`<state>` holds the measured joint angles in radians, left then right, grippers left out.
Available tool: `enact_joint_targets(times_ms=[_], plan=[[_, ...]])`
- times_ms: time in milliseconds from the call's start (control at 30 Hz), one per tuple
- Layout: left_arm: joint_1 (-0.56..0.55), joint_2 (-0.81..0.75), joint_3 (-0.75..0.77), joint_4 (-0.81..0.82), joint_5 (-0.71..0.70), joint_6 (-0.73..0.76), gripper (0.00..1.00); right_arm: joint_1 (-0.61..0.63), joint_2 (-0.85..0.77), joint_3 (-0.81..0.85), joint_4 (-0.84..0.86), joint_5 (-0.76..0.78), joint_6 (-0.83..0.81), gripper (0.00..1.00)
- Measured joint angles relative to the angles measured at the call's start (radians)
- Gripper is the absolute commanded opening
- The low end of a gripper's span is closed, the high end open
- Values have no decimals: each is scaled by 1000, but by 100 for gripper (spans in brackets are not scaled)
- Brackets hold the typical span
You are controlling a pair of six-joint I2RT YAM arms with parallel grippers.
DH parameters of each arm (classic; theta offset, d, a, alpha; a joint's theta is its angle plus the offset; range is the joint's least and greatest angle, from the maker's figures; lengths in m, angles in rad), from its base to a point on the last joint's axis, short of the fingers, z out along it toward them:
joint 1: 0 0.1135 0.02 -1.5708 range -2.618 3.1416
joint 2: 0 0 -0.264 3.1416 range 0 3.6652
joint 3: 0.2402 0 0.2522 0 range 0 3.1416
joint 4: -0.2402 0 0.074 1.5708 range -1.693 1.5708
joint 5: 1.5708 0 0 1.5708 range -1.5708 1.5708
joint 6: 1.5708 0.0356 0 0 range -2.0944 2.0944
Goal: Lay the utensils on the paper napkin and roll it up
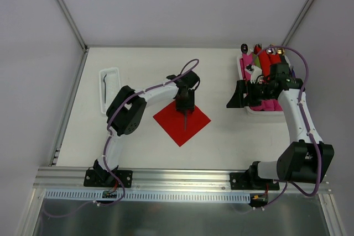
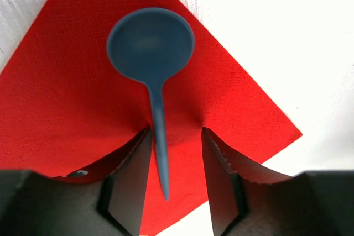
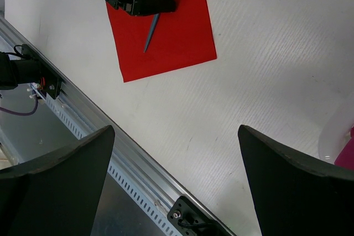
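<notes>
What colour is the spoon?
Dark slate blue. The round-bowled plastic spoon shows best in the left wrist view, against the bright-red paper napkin.

From above, the left gripper (image 1: 185,115) covers most of the spoon (image 1: 185,123), and the dark utensil (image 1: 104,87) in the white tray (image 1: 113,70) is too small to name. The right arm (image 1: 296,109) hides part of the bin (image 1: 241,68) of rolled bundles (image 1: 247,60). In the left wrist view the paper napkin (image 2: 66,92) runs off the top and left edges, its near corner behind that gripper
</notes>
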<state>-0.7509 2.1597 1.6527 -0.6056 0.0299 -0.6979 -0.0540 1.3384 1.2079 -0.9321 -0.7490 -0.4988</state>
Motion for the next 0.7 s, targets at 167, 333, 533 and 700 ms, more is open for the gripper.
enact_joint_targets(times_ms=[167, 333, 533, 700], plan=[[0, -37, 5, -21, -6, 12, 48, -1, 2, 0, 0, 0, 0, 99], [31, -171, 84, -85, -24, 55, 43, -1, 14, 0, 0, 0, 0, 99], [291, -496, 52, -88, -14, 164, 31, -1, 15, 0, 0, 0, 0, 99], [687, -607, -8, -103, -15, 293, 24, -1, 15, 0, 0, -5, -2, 99]])
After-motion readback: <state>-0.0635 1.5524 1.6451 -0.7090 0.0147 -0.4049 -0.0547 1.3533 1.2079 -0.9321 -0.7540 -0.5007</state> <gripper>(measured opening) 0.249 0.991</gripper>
